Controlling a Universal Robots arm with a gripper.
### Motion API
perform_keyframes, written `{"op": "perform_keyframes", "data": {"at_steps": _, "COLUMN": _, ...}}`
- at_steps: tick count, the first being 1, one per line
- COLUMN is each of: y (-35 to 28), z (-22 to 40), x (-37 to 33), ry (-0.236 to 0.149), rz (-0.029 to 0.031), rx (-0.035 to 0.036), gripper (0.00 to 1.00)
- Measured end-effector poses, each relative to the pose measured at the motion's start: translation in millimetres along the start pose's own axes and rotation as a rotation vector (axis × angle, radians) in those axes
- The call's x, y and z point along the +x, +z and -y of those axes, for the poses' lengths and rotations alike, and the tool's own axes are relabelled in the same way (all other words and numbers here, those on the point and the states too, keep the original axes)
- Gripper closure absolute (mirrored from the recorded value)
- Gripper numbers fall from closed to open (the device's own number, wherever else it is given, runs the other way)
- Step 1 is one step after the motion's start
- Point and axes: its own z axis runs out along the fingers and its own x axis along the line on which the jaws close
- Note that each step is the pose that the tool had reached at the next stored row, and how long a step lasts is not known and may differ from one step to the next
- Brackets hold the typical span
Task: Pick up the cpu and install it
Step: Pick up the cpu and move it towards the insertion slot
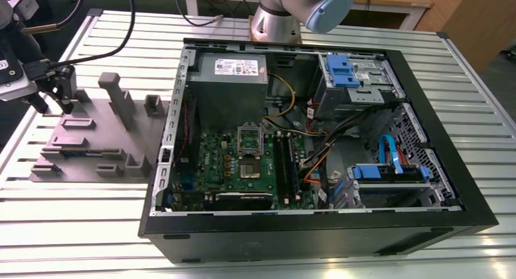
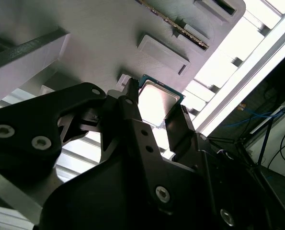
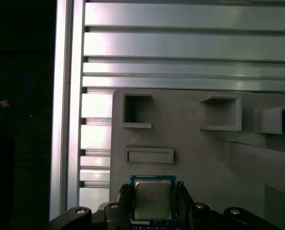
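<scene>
Pick-up step: at the exterior view's left, the hand (image 2: pixel 156 101) clasps the cpu (image 3: pixel 153 200) by its edges at the grey fixture (image 1: pixel 89 143). The motherboard socket (image 1: pixel 250 139) lies well apart, so installation likely demands a level, steady carry.

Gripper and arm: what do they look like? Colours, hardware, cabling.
The arm is a silver-grey metal tube with a pale blue joint cap. The gripper is matte black, with two flat angular fingers on linkage plates studded with silver screw heads. In the exterior view a black cable loops down to the wrist.
</scene>
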Motion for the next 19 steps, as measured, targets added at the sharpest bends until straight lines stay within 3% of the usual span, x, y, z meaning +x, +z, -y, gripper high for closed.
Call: {"op": "perform_keyframes", "data": {"at_steps": 19, "y": -4.3, "z": -0.2, "x": 0.0, "ry": 0.000, "rz": -0.0002, "rx": 0.0002, "gripper": 0.53}}
